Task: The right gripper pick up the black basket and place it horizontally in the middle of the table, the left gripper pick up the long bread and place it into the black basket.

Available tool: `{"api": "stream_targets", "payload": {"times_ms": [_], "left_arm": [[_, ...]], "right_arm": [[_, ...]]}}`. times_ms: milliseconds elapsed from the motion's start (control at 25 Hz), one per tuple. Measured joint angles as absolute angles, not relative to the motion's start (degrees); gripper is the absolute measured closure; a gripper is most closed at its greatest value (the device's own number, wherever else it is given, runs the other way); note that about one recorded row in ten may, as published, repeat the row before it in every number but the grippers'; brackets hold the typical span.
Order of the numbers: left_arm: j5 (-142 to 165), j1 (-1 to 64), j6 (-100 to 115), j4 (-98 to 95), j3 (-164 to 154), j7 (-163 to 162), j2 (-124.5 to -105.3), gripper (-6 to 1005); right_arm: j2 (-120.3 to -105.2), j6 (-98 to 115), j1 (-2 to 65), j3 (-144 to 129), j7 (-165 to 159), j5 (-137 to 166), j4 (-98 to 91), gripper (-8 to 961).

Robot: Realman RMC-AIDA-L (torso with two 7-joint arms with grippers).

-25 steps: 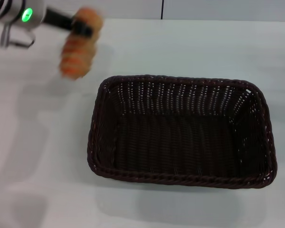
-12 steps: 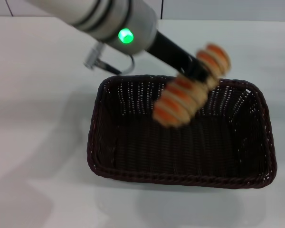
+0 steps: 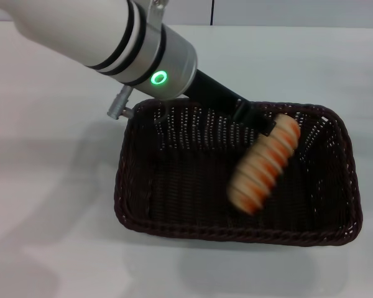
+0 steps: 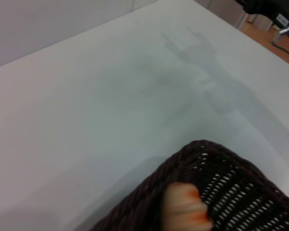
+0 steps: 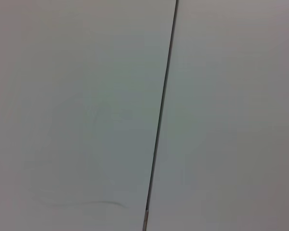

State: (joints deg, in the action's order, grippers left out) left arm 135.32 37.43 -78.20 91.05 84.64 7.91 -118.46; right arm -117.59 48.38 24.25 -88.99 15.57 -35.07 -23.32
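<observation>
My left gripper (image 3: 268, 129), on the arm with the green-lit ring, reaches in from the upper left over the black basket (image 3: 236, 234). It is opening at the upper end of the long bread (image 3: 263, 166). The striped tan and orange loaf hangs slanted over the right half of the basket's inside, its lower end low near the woven floor. The basket lies lengthwise on the white table (image 3: 50, 186). In the left wrist view a corner of the basket (image 4: 221, 178) and one end of the bread (image 4: 185, 209) show. The right gripper is out of view.
Bare white tabletop (image 4: 111, 96) surrounds the basket on all sides. The right wrist view holds only a pale wall with a dark vertical seam (image 5: 161, 120). Part of my right arm shows above the table's edge.
The left arm has swung from the table's far left to over the basket with the bread, and the loaf has dropped lower into the basket's right half.
</observation>
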Motion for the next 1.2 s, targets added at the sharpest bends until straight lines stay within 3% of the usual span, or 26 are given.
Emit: {"api": "stream_targets", "payload": {"times_ms": [200, 400, 680, 920, 1200], "left_arm": [[143.9, 34.1, -71.9, 91.0, 85.0, 8.1, -118.25, 203], [151.1, 23.6, -43.5, 89.7, 85.3, 8.4, -118.26, 126], [150.9, 12.7, 2.0, 76.6, 83.0, 8.8, -118.1, 129], [151.5, 12.4, 37.6, 55.9, 76.4, 1.1, -118.12, 128], [151.6, 19.8, 66.4, 27.1, 74.3, -18.7, -118.15, 128]], "right_arm": [[-117.59, 48.5, 24.4, -88.7, 15.6, -35.1, -23.4, 135], [-117.6, 50.2, 24.6, -88.6, 15.3, -35.1, -23.4, 135], [-117.24, 50.7, 26.0, -88.6, 15.2, -35.1, -22.6, 135], [-117.13, 50.7, 27.5, -88.6, 15.2, -35.1, -22.2, 135], [-117.16, 51.4, 28.4, -88.6, 15.0, -35.1, -22.2, 135]]}}
